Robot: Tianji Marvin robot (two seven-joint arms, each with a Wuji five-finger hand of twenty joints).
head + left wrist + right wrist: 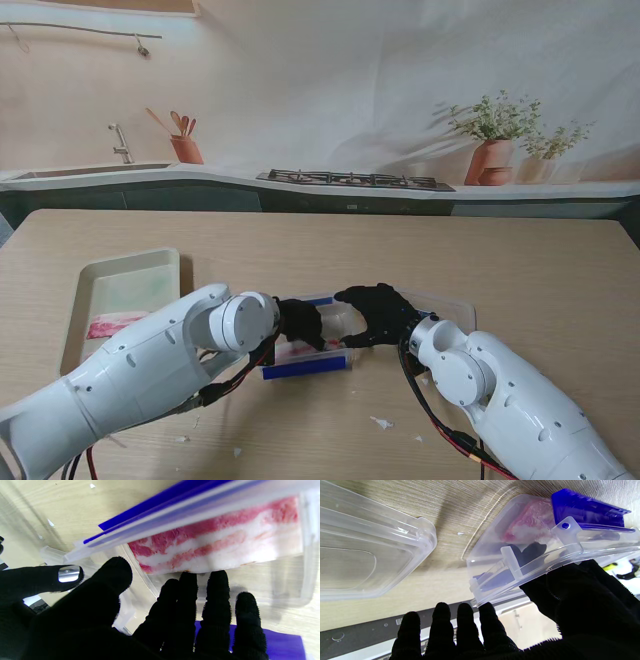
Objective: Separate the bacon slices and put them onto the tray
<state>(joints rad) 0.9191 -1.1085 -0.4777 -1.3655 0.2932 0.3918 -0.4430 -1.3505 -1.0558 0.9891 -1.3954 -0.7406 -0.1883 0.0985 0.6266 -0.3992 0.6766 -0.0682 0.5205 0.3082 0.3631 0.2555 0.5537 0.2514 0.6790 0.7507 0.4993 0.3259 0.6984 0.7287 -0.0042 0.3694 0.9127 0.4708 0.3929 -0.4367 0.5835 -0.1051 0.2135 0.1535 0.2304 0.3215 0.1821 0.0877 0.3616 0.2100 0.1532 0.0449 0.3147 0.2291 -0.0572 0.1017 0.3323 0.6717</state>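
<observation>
Bacon stack (pixel 215 542) sits in the clear container (pixel 520 555). Left hand (pixel 140 620), fingers spread, reaches in, gripping nothing. Right hand (pixel 545 620), spread, steadies the rim. Advise pinching only one slice for the tray (pixel 125 290).

You have a pale wood-grain tabletop (pixel 330 245) carrying everything. A cream tray (pixel 150 270) lies flat on it, to the left of and farther out than the left robot hand (pixel 298 322). A clear box with blue clips (pixel 305 365) rests between that robot hand and the right robot hand (pixel 378 312). Its clear lid (pixel 370 555) lies just beside the right one. Small white scraps (pixel 382 423) dot the wood nearer to you.
</observation>
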